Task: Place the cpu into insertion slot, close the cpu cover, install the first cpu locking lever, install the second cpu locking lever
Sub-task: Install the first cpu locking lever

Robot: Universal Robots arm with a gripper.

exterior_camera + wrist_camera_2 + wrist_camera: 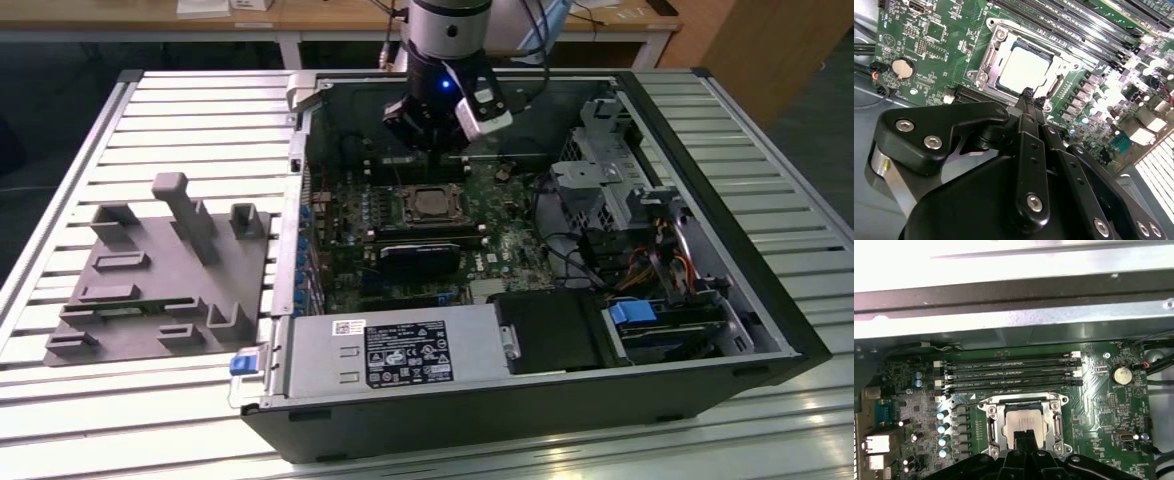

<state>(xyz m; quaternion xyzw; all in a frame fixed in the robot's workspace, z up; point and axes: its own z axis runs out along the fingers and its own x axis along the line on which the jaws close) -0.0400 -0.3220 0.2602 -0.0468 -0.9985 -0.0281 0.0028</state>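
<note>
The computer case (pixel 787 330) lies open on the slatted surface (pixel 134 120), and the arm reaches down into it over the green motherboard (pixel 1104 405). The pincer (pixel 1031 96) is clenched, its two slim fingers pressed together with nothing between them that I can make out.

Judging by how things lie, the work has reached the locking levers. The cpu cover (pixel 988 59) appears to be folded down, and its silver frame rings the chip. To do this step well, the shut tip should bear on the lever wire alone and stay clear of the chip's top. It should sweep the wire sideways and down until it tucks under its catch. The push should stay low and steady, because a thin wire can slip off a narrow tip.

The insertion slot (pixel 985 409) sits directly ahead of the pincer tip and just below it. The cpu (pixel 1024 67) lies seated inside the slot, pale top upward, close in front of the fingertips but apart from them. In the first wrist view, a thin lever wire (pixel 969 403) runs off to one side of the slot, well away from the tip.
</note>
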